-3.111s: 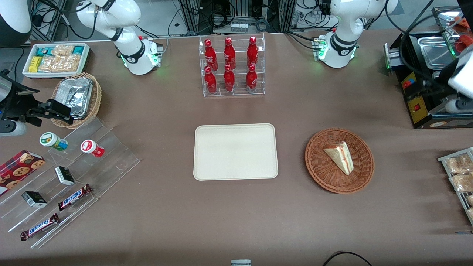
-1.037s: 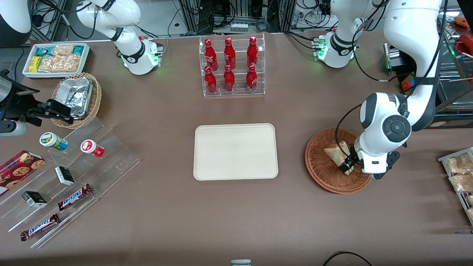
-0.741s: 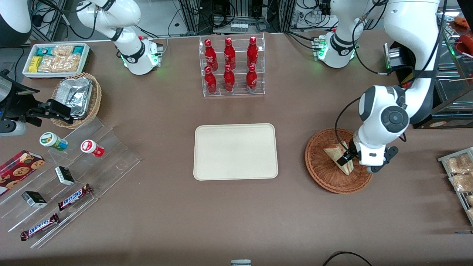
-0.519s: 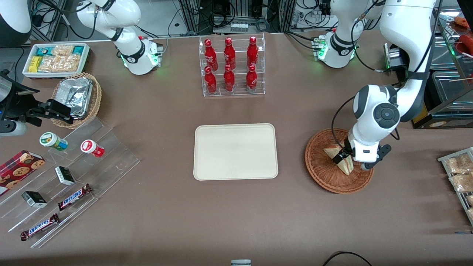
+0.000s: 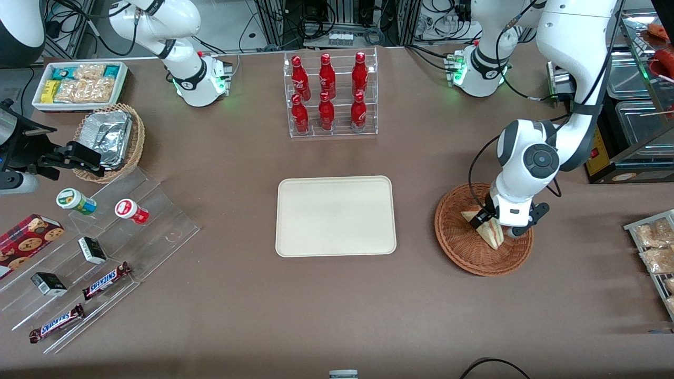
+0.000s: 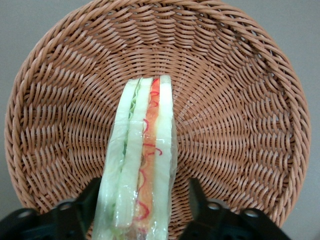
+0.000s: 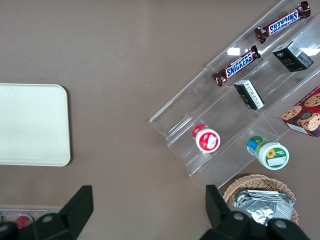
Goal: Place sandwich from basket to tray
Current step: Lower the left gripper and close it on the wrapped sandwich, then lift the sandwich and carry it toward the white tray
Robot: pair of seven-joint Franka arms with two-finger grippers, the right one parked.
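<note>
One sandwich (image 6: 140, 165), one basket (image 6: 240, 100), tool (image 6: 142, 200) astride

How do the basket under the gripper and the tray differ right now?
The basket is round, reddish-brown woven wicker; the tray is flat, rectangular, smooth cream. The basket holds the sandwich; nothing lies on the tray. The gripper sits low over the basket, fingers open either side of the sandwich. Both rest on the brown table.
</note>
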